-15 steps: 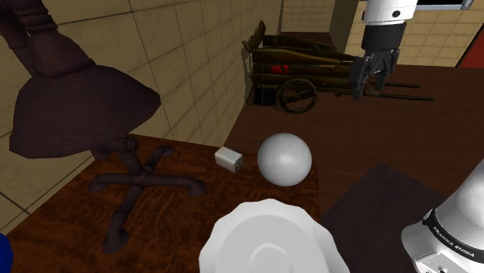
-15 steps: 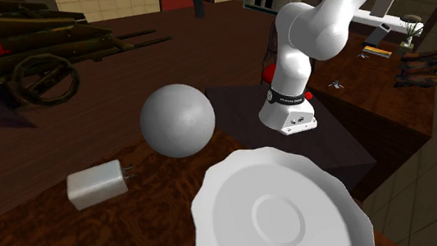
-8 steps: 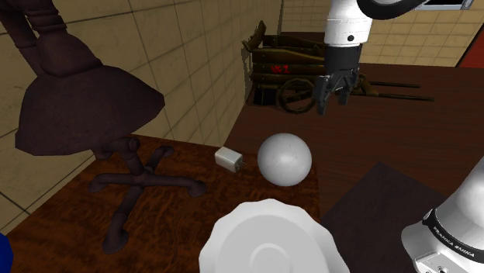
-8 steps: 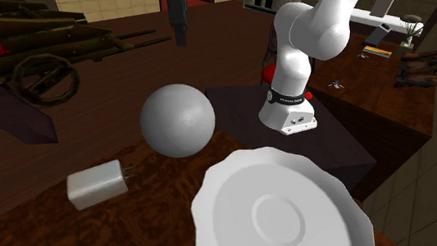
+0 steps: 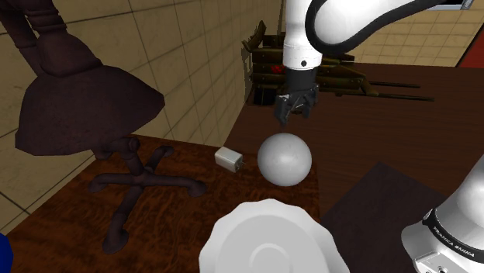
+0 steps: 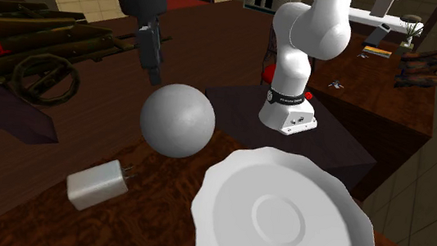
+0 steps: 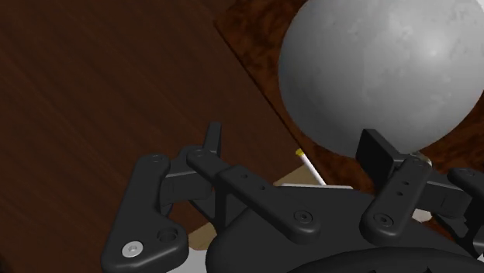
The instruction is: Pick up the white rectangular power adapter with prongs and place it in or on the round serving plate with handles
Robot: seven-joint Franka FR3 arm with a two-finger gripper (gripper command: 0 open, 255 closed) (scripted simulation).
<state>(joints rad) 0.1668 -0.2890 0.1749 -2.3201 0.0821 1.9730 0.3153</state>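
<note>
On the brown table (image 5: 186, 209), lying flat: white power adapter (image 5: 229, 160), just beside a big grey ball (image 5: 285, 158), with a small gap between. Long side running across the shoulder view, left to right. Prongs sticking out at the shoulder view's right, straight toward the ball. Same in the second exterior view: box low and to the left, prongs pointing up and to the right at the ball. Near both, closer to the camera, white round plate (image 6: 281, 223) with a wavy rim. Up in the air near the ball, black end effector (image 5: 295, 111), pointing down. Fingers (image 7: 213, 141) spread wide apart, holding nothing. Well above the adapter, touching neither it nor the ball. Farther back, by the tiled wall, dark wooden cart (image 5: 310, 74).
</note>
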